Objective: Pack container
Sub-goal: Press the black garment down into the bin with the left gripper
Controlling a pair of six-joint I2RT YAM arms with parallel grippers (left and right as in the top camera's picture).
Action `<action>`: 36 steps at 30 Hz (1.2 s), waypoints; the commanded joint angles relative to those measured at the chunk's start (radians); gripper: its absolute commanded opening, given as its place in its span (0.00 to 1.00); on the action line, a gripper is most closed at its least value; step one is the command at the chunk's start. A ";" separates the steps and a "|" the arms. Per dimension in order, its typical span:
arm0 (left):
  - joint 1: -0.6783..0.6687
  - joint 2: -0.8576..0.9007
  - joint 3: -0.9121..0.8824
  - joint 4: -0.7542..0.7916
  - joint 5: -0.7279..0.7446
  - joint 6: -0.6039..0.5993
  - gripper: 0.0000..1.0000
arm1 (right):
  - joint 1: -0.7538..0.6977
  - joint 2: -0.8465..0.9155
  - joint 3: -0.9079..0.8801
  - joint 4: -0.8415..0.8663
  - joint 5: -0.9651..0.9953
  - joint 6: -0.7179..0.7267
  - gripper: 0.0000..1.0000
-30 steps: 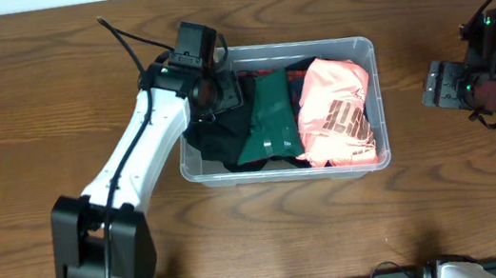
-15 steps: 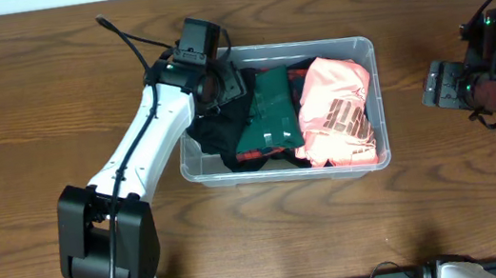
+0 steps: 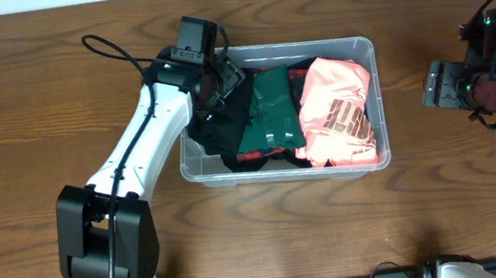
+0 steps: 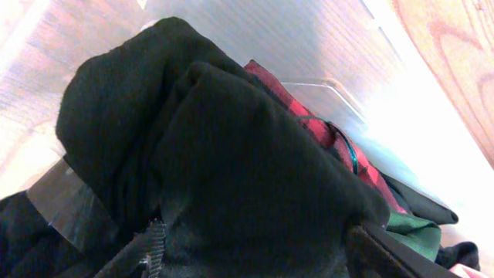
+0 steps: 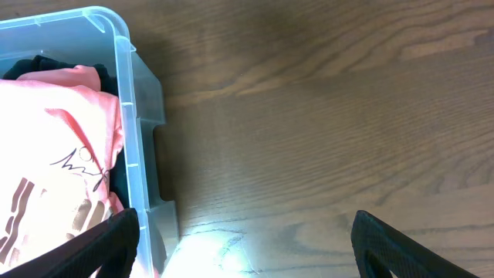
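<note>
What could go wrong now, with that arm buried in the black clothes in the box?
1. The black garment bulges between the fingers of the left gripper. It may snag there and be dragged out of the container when the arm lifts.
2. The arm is working only at the container's left end. The bin looks light, so a push might slide or tilt it on the table.

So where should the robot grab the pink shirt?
Pinch the puffed-up fold near the middle of the pink shirt, coming straight down from above. It lies bunched and soft with its top uncovered, and the container walls around it would probably block any sideways reach.
</note>
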 commanded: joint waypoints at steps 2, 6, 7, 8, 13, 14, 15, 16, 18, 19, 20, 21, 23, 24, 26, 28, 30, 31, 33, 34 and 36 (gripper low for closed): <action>-0.010 -0.012 -0.027 -0.038 -0.040 -0.021 0.75 | -0.003 0.001 0.009 -0.003 -0.003 -0.010 0.86; -0.009 -0.057 -0.027 -0.021 -0.059 -0.045 0.75 | -0.003 0.001 0.009 -0.003 -0.003 -0.010 0.86; -0.009 -0.074 -0.026 -0.016 -0.084 -0.031 0.75 | -0.003 0.001 0.009 -0.004 -0.004 -0.010 0.86; -0.009 -0.091 -0.026 -0.008 -0.110 0.003 0.75 | -0.003 0.001 0.009 -0.004 -0.004 -0.010 0.86; -0.010 -0.172 -0.026 -0.048 -0.285 0.300 0.75 | -0.003 0.001 0.009 -0.003 -0.004 -0.010 0.86; -0.010 -0.182 -0.026 -0.074 -0.297 0.325 0.74 | -0.003 0.001 0.009 -0.003 -0.003 -0.010 0.86; -0.010 -0.192 -0.026 -0.118 -0.307 0.352 0.72 | -0.003 0.001 0.009 -0.003 -0.004 -0.010 0.86; -0.010 -0.196 -0.026 -0.156 -0.320 0.359 0.70 | -0.003 0.001 0.009 -0.003 -0.004 -0.010 0.86; -0.009 -0.196 -0.028 -0.219 -0.328 0.359 0.64 | -0.003 0.001 0.009 -0.003 -0.004 -0.010 0.86; -0.009 -0.196 -0.035 -0.227 -0.327 0.359 0.63 | -0.003 0.001 0.009 -0.003 -0.004 -0.010 0.86; -0.009 -0.196 -0.047 -0.227 -0.326 0.359 0.63 | -0.003 0.001 0.009 -0.003 -0.004 -0.010 0.86; -0.009 -0.196 -0.053 -0.227 -0.326 0.359 0.63 | -0.003 0.001 0.009 -0.003 -0.004 -0.010 0.86; -0.009 -0.195 -0.066 -0.225 -0.325 0.358 0.63 | -0.003 0.001 0.009 -0.003 -0.004 -0.010 0.86; -0.009 -0.195 -0.071 -0.226 -0.323 0.349 0.63 | -0.003 0.001 0.009 -0.003 -0.004 -0.010 0.86; -0.009 -0.195 -0.083 -0.225 -0.295 0.340 0.63 | -0.003 0.001 0.009 -0.003 -0.004 -0.010 0.86; -0.010 -0.195 -0.093 -0.226 -0.243 0.340 0.63 | -0.003 0.001 0.009 -0.003 -0.004 -0.010 0.86; -0.010 -0.195 -0.102 -0.226 -0.182 0.340 0.63 | -0.003 0.001 0.009 -0.003 -0.003 -0.010 0.86; -0.011 -0.195 -0.105 -0.226 -0.159 0.340 0.63 | -0.003 0.001 0.009 -0.003 -0.004 -0.010 0.86; -0.015 -0.195 -0.107 -0.226 -0.137 0.340 0.64 | -0.003 0.001 0.009 -0.003 -0.004 -0.010 0.86; -0.017 -0.195 -0.107 -0.226 -0.138 0.340 0.64 | -0.003 0.001 0.009 -0.002 -0.003 -0.010 0.86; -0.018 -0.195 -0.107 -0.226 -0.138 0.340 0.64 | -0.003 0.001 0.009 -0.002 -0.003 -0.010 0.86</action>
